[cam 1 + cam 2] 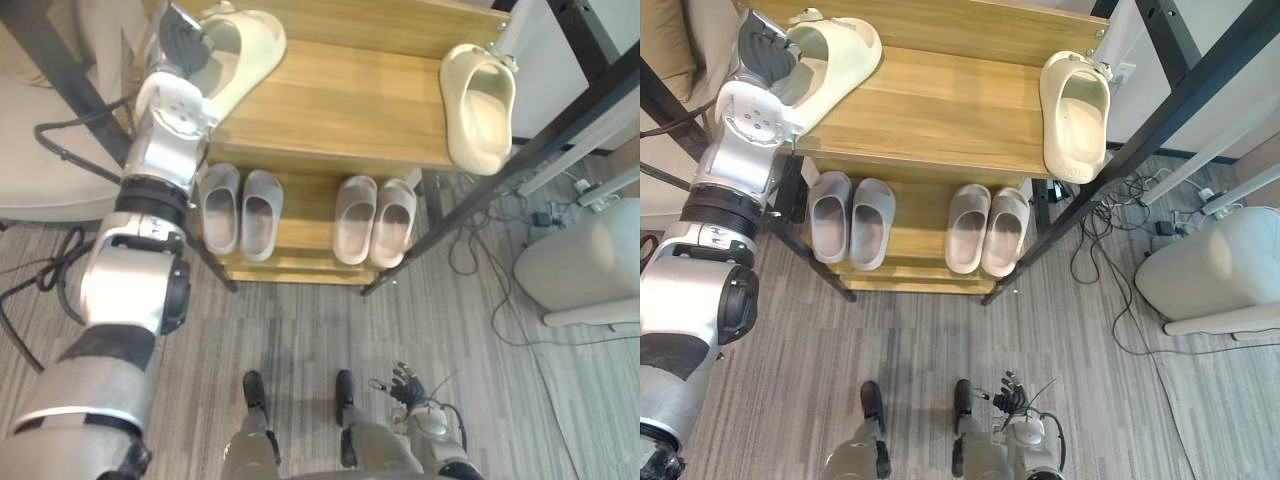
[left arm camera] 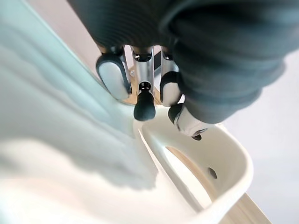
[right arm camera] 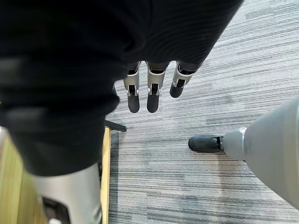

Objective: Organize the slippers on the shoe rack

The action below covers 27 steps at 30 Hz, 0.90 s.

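The left hand (image 1: 183, 38) is at the left end of the top shelf of the wooden shoe rack with black metal frame (image 1: 330, 100). Its fingers (image 2: 113, 77) are curled on the rim of a cream foam slipper (image 1: 248, 45). A second cream slipper (image 1: 478, 105) lies at the right end, partly over the front edge. The right hand (image 1: 404, 381) hangs low above the floor, its fingers relaxed and holding nothing.

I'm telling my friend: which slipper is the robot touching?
Look at the wooden shoe rack's top shelf. Two cream slippers lie there. It's the left-end slipper under the left hand, not the lone right-end slipper.
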{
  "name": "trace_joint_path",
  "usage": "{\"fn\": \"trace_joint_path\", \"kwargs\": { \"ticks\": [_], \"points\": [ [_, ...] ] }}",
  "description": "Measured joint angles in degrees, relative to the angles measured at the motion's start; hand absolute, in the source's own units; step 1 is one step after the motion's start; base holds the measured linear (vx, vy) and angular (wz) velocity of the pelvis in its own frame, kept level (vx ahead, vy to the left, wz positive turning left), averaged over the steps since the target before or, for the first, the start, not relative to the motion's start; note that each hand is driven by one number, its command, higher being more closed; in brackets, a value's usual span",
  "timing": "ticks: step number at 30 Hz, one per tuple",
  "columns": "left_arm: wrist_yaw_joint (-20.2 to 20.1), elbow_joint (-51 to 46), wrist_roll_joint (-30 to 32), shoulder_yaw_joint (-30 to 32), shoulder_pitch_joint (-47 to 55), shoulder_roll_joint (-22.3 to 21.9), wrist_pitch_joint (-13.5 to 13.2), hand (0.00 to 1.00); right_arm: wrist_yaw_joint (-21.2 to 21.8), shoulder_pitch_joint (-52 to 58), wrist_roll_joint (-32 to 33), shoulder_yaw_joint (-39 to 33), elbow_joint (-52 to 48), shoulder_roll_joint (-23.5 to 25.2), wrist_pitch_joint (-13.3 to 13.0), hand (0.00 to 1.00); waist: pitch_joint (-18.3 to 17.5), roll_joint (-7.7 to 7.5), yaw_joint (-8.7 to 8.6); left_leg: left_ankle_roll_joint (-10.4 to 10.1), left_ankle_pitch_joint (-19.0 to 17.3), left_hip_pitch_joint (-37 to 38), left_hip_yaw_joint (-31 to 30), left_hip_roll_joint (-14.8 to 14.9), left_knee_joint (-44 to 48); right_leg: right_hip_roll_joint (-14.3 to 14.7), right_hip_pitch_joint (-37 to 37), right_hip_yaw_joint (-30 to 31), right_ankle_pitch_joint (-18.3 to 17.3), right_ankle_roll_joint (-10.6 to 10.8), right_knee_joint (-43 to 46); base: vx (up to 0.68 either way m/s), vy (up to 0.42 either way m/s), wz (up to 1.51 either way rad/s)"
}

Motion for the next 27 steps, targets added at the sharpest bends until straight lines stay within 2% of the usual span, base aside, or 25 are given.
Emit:
{"fn": "trace_joint_path", "kwargs": {
  "ticks": [8,16,27],
  "points": [
    [1.88,-1.17,-2.38,-0.03,2.57,-2.15,-1.05,0.0,-0.07,-1.73,0.0,-1.84,2.42,0.0,0.54,0.0,0.24,0.52,0.08,0.61,0.45,1.03,-0.57,-0.94,0.0,-0.8,1.16,-0.07,0.23,0.46,0.04,0.03,0.063,0.04],
    [2.39,-7.11,-3.9,-2.07,9.08,-4.17,-1.24,0.0,-0.08,-1.46,0.01,-1.98,3.37,0.02,0.73,0.0,-0.28,2.9,-0.06,0.84,0.26,1.45,-2.5,-1.75,-0.28,-1.68,2.71,-1.62,-0.52,0.7,0.13,0.01,0.068,0.11],
    [4.4,-8.04,-3.44,-2.19,11.75,-4.88,-0.86,0.0,-0.05,-0.98,0.0,-1.71,4.36,-0.14,0.74,0.0,-0.93,4.13,-0.02,1.03,0.4,1.96,-3.2,-1.8,-0.28,-1.65,3.79,-1.89,-0.69,0.89,-0.01,0.02,0.045,0.04]
  ]
}}
